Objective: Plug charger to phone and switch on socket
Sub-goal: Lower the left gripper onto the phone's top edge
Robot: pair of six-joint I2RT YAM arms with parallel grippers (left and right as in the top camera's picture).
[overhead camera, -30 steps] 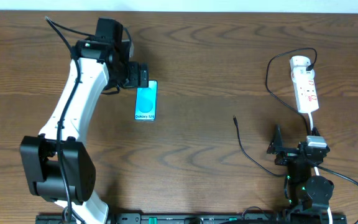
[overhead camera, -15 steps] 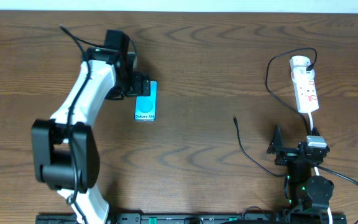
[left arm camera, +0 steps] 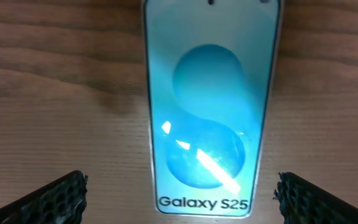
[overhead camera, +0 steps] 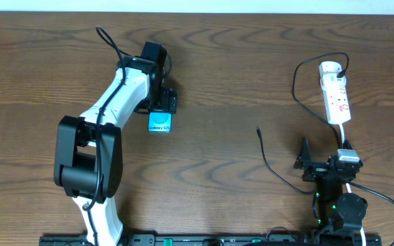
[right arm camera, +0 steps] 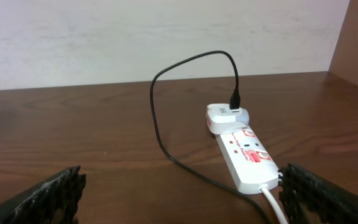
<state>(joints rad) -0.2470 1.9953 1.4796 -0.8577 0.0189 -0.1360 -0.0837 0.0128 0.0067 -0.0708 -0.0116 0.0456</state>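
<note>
1. Phone (overhead camera: 160, 124) is lying flat and screen-up on the table (overhead camera: 252, 55), left of centre. Its "Galaxy S25" lettering is at the end nearer the robot, and nothing is showing in its port.
2. Left gripper (left arm camera: 180, 198) is hanging over the phone with its jaws spread wide. One finger is sitting on each side of the phone's width, with bare wood showing between each finger and the phone's edges. It is gripping nothing, and I cannot tell how low it is sitting.
3. Charger (right arm camera: 153, 106) is running loose across the wood. Its plug tip (overhead camera: 258, 130) is lying free, well apart from the phone, between the phone and the right arm. Its other end is sitting in a white adapter (right arm camera: 225, 117) at the socket's far end.
4. Socket (overhead camera: 336, 98) is lying at the far right. Its red switch marks are showing, but they are too small to tell whether it is on.
5. Right gripper (right arm camera: 185, 196) is waiting near the table's front edge, facing the socket, jaws wide apart and empty.
6. Judging from this, the task is only beginning:
   - the cable is not yet picked up;
   - the phone is not yet plugged in;
   - pressing the switch is probably left to do.
</note>
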